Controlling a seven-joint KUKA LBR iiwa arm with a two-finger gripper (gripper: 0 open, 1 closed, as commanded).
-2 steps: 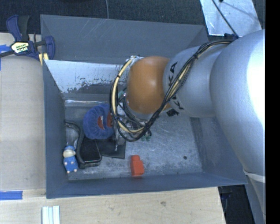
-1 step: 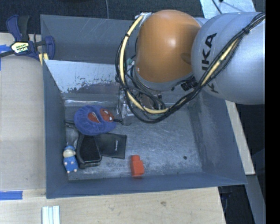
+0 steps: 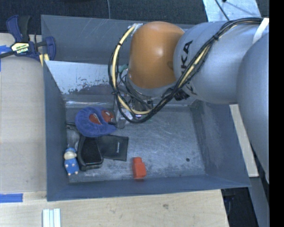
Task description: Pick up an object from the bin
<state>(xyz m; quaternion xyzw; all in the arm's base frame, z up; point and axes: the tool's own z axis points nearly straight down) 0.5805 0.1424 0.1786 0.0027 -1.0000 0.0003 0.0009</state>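
My gripper (image 3: 121, 119) sits low at the back left of the bin, mostly hidden under the arm's wrist. It is right beside a blue, rounded soft thing (image 3: 91, 123) with a red patch on it. A small orange-red piece (image 3: 107, 116) lies between that blue thing and the gripper. Just in front of them lies a flat black wallet-like case (image 3: 115, 147).
A black box-shaped thing (image 3: 90, 154) lies left of the case. A small blue, white and yellow figure (image 3: 70, 161) stands in the front left corner. A red block (image 3: 139, 168) rests near the front wall. The arm and its orange cover hang over the bin's back.
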